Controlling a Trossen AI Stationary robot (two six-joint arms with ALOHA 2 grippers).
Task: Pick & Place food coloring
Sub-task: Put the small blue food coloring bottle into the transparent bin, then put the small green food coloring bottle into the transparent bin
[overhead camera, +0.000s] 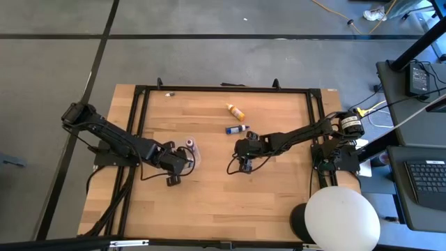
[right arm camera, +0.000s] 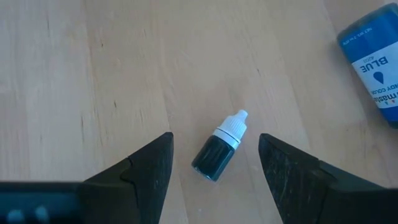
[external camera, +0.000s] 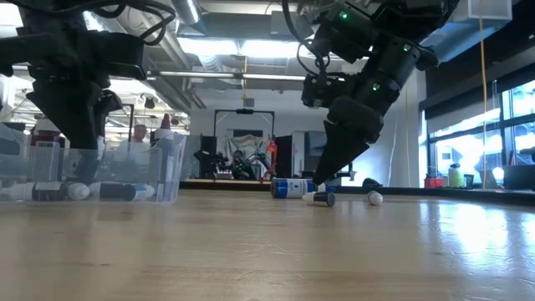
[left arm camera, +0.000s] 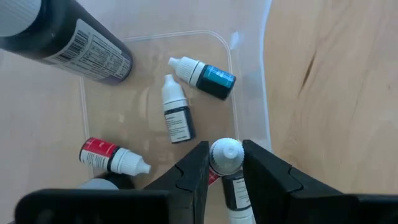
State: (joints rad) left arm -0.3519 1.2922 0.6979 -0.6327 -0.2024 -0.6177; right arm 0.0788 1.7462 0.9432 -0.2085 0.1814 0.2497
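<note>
left claw clamped on a little bottle over the tray, right claw spread wide above another one.

we see the left gripper (left arm camera: pixel 225 171) pinching a small white-capped dropper bottle (left arm camera: pixel 229 163) narrow between its fingers, right over the clear tray (left arm camera: pixel 249 124). inside the tray lie a blue-labelled bottle (left arm camera: pixel 204 76), a dark-labelled bottle (left arm camera: pixel 176 111), a red-labelled bottle (left arm camera: pixel 112 155) and a big dark bottle (left arm camera: pixel 65 37). the right gripper (right arm camera: pixel 214 163) hangs with its jaws wide, holding nothing, a tiny dark bottle (right arm camera: pixel 221 147) lying on the wooden table (overhead camera: pixel 209 202) between them, possibly dark green, the view is dim. a larger blue bottle (right arm camera: pixel 376 53) lies near it, and a yellow bottle (overhead camera: pixel 235 111) further back.
</note>
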